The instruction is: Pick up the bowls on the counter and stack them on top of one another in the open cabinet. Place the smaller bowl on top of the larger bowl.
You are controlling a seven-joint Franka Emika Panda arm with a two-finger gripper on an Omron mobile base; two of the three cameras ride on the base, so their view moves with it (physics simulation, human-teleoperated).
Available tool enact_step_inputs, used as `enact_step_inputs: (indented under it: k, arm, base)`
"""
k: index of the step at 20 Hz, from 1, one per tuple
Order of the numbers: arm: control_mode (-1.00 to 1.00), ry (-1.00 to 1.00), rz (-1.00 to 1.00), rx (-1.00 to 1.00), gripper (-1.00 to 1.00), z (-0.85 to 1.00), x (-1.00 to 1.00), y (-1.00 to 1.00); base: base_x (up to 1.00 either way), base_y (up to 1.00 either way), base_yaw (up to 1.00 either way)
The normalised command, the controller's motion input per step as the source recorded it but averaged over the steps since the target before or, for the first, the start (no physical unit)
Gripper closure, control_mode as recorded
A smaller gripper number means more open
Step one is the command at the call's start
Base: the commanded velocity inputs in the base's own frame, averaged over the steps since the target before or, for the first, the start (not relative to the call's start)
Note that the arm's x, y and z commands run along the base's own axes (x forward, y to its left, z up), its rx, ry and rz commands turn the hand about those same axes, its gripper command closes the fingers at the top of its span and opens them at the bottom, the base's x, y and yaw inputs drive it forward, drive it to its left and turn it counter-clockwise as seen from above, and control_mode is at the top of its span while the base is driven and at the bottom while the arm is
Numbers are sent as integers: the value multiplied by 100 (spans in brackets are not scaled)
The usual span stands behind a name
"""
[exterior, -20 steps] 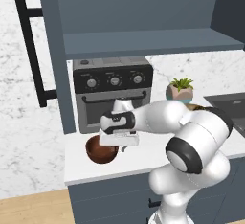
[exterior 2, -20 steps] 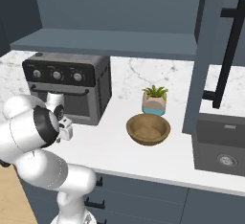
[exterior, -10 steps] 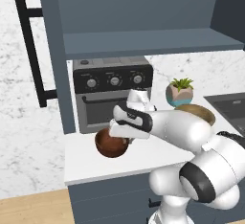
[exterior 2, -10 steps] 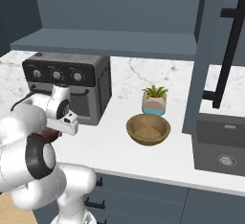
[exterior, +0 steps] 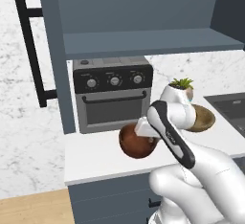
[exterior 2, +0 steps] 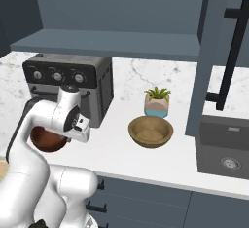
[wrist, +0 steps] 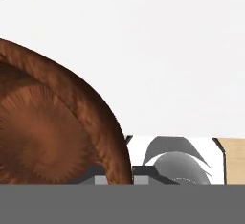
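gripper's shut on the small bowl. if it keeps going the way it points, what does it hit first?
Likely the counter: the gripper points down at bare white countertop beyond the smaller bowl rim it holds. Depth is unclear.

A kitchen: toaster oven [exterior: 113,98] on a white counter [exterior 2: 121,151], sink [exterior 2: 223,146], wall cabinet [exterior: 143,27].

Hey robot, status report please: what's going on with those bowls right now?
Gripper shut on the smaller bowl, lifted off the counter. Larger bowl sits on the counter. Open cabinet shelf bare, toaster oven below it.
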Motion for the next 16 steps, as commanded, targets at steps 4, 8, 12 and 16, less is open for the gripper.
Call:
enact_step_inputs:
  k: [4,8,12,16]
  arm:
    - [-100,-1,0,0,100,69,-9,-77]
    - [-100,0,-2,-2,100,56,0,-89]
    - [-100,-3,-4,0,100,55,12,-100]
    - [-100,-2,-12,-1,100,24,73,-85]
  base:
    - [0,0,0]
    - [0,0,0]
    - [0,0,0]
    - [0,0,0]
